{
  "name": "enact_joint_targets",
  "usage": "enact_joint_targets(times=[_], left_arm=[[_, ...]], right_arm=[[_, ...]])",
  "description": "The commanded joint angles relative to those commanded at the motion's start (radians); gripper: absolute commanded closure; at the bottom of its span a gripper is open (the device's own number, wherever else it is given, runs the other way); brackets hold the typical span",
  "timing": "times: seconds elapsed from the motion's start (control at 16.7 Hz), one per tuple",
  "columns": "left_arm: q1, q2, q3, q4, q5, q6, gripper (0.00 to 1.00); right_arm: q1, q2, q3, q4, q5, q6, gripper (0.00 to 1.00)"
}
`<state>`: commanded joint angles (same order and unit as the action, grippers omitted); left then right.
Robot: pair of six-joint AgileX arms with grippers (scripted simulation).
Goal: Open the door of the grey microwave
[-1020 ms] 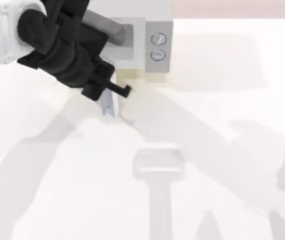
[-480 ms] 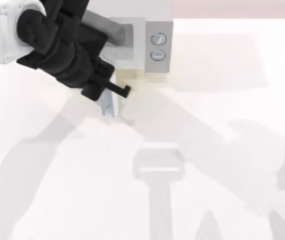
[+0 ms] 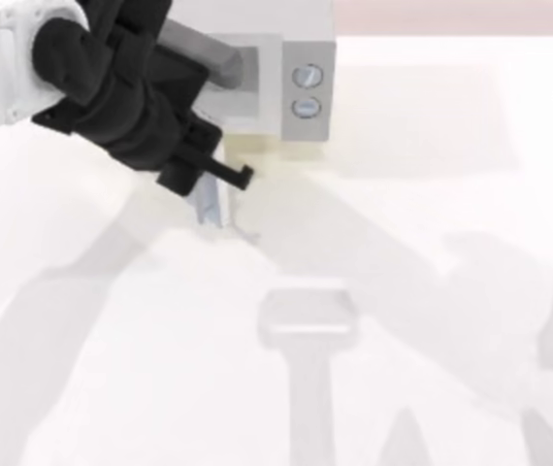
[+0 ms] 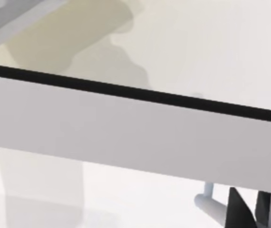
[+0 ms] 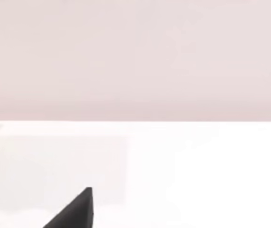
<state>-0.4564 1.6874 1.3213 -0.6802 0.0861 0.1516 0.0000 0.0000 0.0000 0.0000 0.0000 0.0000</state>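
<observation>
At the grey microwave [image 3: 257,68], left gripper [image 3: 220,177] pinches the swung-out door [image 3: 211,204]; right arm parked

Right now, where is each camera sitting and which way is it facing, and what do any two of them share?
Top view: above the table, looking down on the grey microwave, its door swung open, and the left gripper at the door.
Left wrist view: on the left arm, facing the door's edge; dark fingers show.
Right wrist view: on the right arm, facing bare table; one dark finger shows.
Top and left wrist views share the door.
</observation>
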Motion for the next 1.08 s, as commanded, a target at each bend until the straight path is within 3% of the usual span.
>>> enact_joint_targets(times=[0.24,0.66,1.08], left_arm=[[0.002,-0.002,-0.006,-0.001,0.014,0.012,1.00],[0.065,-0.051,-0.054,-0.021,0.092,0.163,1.00],[0.066,-0.052,-0.054,-0.020,0.093,0.166,1.00]], right_arm=[[0.000,0.000,0.000,0.000,0.000,0.000,0.00],[0.000,0.000,0.000,0.000,0.000,0.000,0.00],[0.000,0.000,0.000,0.000,0.000,0.000,0.00]])
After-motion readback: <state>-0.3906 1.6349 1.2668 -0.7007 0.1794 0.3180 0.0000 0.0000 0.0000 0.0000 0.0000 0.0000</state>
